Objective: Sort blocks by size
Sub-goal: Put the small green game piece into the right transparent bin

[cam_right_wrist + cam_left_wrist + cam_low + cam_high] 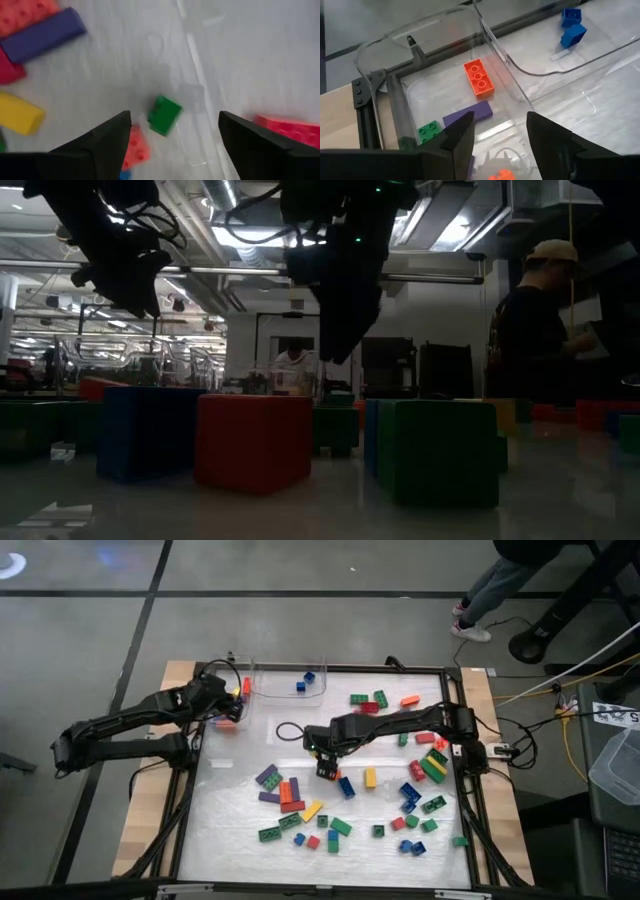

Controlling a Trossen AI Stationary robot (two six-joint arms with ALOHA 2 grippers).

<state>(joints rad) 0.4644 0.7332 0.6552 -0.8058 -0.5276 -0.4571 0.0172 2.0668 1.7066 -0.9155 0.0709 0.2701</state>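
Fingers spread, the left gripper (497, 137) hangs over a clear bin (395, 42) holding an orange block (479, 77), while the right gripper (172, 132), fingers wide apart, hovers above a small green block (164, 115) on the block-strewn tabletop (240, 830).

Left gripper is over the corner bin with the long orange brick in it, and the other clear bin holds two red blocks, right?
Not quite. The other clear bin holds two blue blocks, not red; the left wrist view shows it. The left gripper is over the corner bin with the long orange brick.
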